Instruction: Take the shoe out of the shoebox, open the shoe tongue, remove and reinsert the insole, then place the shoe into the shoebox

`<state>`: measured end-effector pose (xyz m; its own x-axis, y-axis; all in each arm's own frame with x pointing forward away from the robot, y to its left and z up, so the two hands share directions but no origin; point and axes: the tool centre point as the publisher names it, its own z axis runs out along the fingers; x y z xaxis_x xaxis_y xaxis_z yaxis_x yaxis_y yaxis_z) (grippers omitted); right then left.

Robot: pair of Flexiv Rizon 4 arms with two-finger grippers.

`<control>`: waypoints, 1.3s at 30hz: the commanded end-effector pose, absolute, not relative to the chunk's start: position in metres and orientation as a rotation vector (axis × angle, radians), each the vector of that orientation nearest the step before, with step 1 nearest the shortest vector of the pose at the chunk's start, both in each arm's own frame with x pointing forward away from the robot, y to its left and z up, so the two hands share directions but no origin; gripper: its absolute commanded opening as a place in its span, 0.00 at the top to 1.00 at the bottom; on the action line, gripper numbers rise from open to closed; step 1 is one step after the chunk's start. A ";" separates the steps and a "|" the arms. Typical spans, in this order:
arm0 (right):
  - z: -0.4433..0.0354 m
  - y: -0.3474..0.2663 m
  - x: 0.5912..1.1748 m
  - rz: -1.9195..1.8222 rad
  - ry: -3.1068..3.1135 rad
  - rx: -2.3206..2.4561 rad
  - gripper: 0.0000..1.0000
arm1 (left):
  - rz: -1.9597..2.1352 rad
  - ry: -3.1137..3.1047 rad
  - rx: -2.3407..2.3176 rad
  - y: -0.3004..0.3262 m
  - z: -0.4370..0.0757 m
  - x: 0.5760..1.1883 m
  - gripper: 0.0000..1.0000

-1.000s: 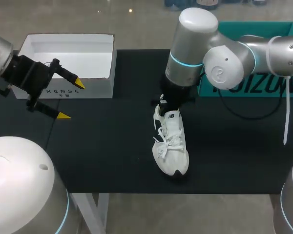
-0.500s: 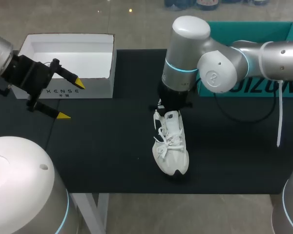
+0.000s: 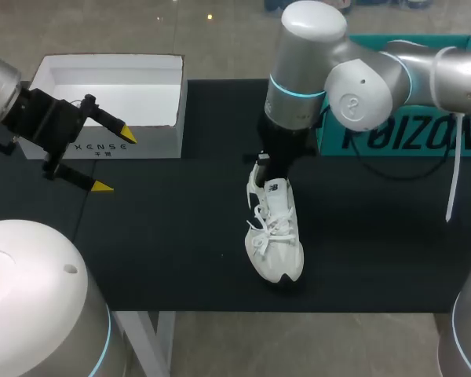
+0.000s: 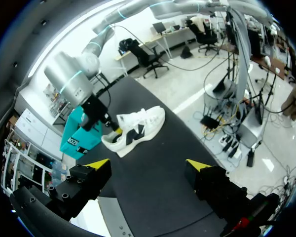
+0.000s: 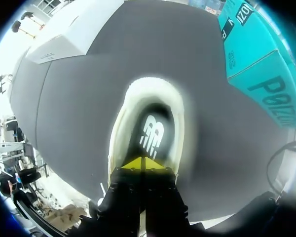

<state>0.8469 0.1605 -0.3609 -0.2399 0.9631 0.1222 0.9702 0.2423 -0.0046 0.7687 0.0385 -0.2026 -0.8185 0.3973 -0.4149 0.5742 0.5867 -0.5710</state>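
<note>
Our right end effector (image 5: 144,163) is clenched, its yellow tips pressed together in the heel opening of the white shoe (image 3: 275,232), just over the insole (image 5: 151,132). We cannot tell whether it pinches anything. The shoe lies on the black counter (image 3: 173,228), well apart from the open white shoebox (image 3: 157,141). Our left end effector (image 3: 114,161) hangs released in front of that shoebox.
</note>
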 end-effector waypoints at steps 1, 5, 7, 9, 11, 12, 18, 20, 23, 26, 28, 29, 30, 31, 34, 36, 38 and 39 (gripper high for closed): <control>-0.364 0.163 0.846 -0.074 -2.397 -1.867 1.00 | -1.050 2.579 0.804 0.039 -0.202 0.768 0.00; -0.369 0.166 0.842 -0.058 -2.380 -1.847 0.60 | -1.050 2.579 0.804 0.039 -0.202 0.768 0.00; -0.372 0.170 0.839 -0.053 -2.377 -1.822 0.00 | -1.050 2.579 0.804 0.039 -0.202 0.768 0.00; -0.374 0.172 0.838 -0.050 -2.369 -1.813 0.00 | -1.050 2.579 0.804 0.039 -0.202 0.768 0.00; -0.377 0.174 0.836 -0.046 -2.368 -1.807 0.00 | -1.050 2.579 0.804 0.039 -0.202 0.768 0.00; -0.378 0.175 0.836 -0.042 -2.367 -1.802 0.00 | -1.050 2.579 0.804 0.039 -0.202 0.768 0.00; -0.382 0.170 0.839 -0.035 -2.350 -1.800 0.00 | -1.050 2.579 0.804 0.039 -0.202 0.768 0.00; -0.381 0.169 0.843 -0.040 -2.348 -1.805 0.00 | -1.050 2.579 0.804 0.039 -0.202 0.768 0.00; -0.374 0.168 0.847 -0.062 -2.363 -1.804 0.00 | -1.050 2.579 0.804 0.039 -0.202 0.768 0.00; -0.368 0.168 0.851 -0.083 -2.377 -1.805 0.00 | -1.050 2.579 0.804 0.039 -0.202 0.768 0.00; -0.364 0.168 0.854 -0.102 -2.385 -1.807 0.00 | -1.050 2.579 0.804 0.039 -0.202 0.768 0.00; -0.362 0.168 0.856 -0.107 -2.389 -1.809 0.00 | -1.050 2.579 0.804 0.039 -0.202 0.768 0.00; -0.360 0.168 0.858 -0.118 -2.392 -1.812 0.00 | -1.050 2.579 0.804 0.039 -0.202 0.768 0.00; -0.357 0.168 0.860 -0.128 -2.395 -1.815 0.00 | -1.050 2.579 0.804 0.039 -0.202 0.768 0.00; -0.347 0.167 0.865 -0.163 -2.408 -1.828 0.00 | -1.050 2.579 0.804 0.039 -0.202 0.768 0.00; -0.341 0.166 0.868 -0.174 -2.417 -1.830 0.00 | -1.050 2.579 0.804 0.039 -0.202 0.768 0.00; -0.333 0.164 0.869 -0.193 -2.426 -1.838 0.00 | -1.050 2.579 0.804 0.039 -0.202 0.768 0.00; -0.328 0.163 0.869 -0.202 -2.428 -1.840 0.00 | -1.050 2.579 0.804 0.039 -0.202 0.768 0.00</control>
